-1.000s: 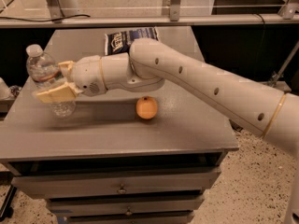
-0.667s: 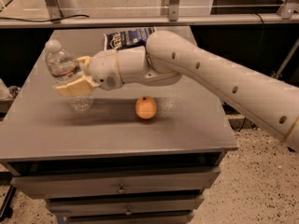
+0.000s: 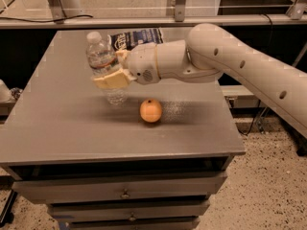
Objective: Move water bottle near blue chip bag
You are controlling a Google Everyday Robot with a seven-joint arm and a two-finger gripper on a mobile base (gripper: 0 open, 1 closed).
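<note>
The robot's claw point(image 3: 112, 70) is over the left-middle of the grey table point(image 3: 57, 128), its two tan fingers clamped on the body of the water bottle point(image 3: 100, 57), one in front of it and one behind. The clear bottle stands nearly upright with its white cap leaning a little to the left. Its base is low, just left of and behind a small orange point(image 3: 151, 110); whether the base touches the table or hangs just above it cannot be told. The thick white arm point(image 3: 249, 66) reaches in from the right edge of the view and crosses the table's back right part. The blue chip bag point(image 3: 139, 36) lies flat at the table's rear edge, behind the claw and partly hidden by the wrist. A second ago the bottle was held near the table's left edge, well apart from the bag. Since then the claw has carried it rightward, and it is now near the bag, with only a short strip of table between them. The carry looks about half done. What seems left is a further carry rightward and back beside the bag, setting the bottle down upright, and letting go without tipping it.
</note>
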